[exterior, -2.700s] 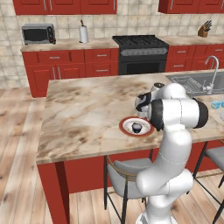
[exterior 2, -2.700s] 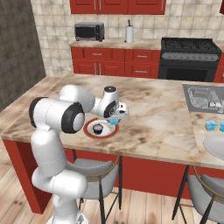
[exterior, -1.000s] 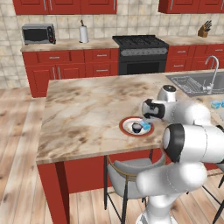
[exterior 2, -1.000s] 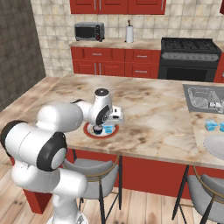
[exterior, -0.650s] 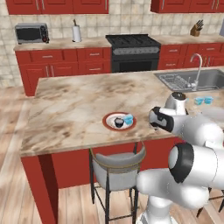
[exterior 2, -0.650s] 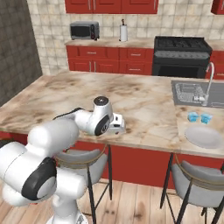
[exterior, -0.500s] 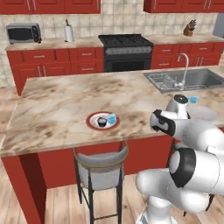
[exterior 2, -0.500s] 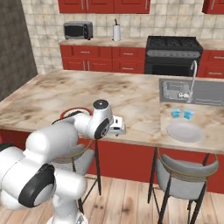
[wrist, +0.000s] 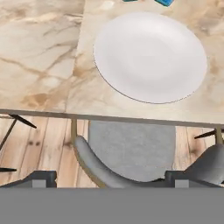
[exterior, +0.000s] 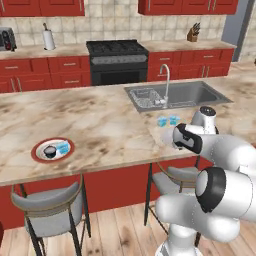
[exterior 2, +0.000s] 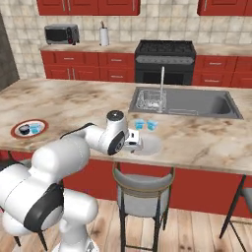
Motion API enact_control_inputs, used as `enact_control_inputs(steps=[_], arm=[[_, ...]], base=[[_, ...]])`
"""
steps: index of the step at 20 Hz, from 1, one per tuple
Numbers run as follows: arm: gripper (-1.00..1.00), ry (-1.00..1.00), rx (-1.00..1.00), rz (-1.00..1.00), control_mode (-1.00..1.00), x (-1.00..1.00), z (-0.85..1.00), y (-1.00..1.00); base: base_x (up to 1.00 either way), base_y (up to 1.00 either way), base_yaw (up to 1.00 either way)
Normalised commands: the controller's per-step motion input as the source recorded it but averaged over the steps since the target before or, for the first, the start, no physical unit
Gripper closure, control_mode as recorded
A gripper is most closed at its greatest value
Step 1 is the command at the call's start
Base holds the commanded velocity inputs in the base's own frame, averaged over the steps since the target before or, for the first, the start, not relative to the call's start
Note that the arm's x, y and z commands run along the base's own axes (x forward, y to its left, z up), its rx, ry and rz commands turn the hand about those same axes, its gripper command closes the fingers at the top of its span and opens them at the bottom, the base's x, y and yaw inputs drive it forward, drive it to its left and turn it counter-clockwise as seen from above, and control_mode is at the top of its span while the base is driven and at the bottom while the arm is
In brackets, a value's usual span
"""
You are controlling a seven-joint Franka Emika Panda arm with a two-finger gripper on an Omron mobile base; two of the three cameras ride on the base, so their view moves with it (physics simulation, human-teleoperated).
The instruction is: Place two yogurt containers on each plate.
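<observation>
The gripper [wrist: 105,178] hangs over the counter's front edge with its jaws spread wide and nothing between them; the dark finger tips [wrist: 41,177] just peek up at the bottom of the hand view. From the base cameras the white arm covers the fingers themselves, so their tips are hard to make out there.

Right below the hand lies the plain pale plate [wrist: 150,56], bare. In the left base view the arm hides most of it, and in the right base view much of it [exterior 2: 150,144] shows past the wrist.

Two light blue yogurt cups [exterior: 168,120] stand side by side on the marble island counter [exterior: 100,120], between that plate and the sink [exterior: 177,95]. In the hand view they are cut off at the top edge, only slivers of blue.

Far off to the left sits the red-rimmed plate [exterior: 36,155], carrying two cups: a dark yogurt cup [exterior: 49,150] and another light blue cup [exterior: 62,147], touching or nearly so; they are too small to tell.

Count: two plates, four cups, three blue and one dark. Three grey stools [exterior: 50,210] are tucked under the counter's front edge, one of them directly beneath the hand.
</observation>
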Motion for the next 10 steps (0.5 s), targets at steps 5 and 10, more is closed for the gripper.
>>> enact_control_inputs(steps=[5,10], arm=[[-1.0,0.0,0.0,0.0,1.0,0.0,0.0,0.0],[-1.0,0.0,0.0,0.0,1.0,0.0,0.0,0.0]], base=[[-0.61,-1.0,0.0],[0.65,-1.0,0.0]])
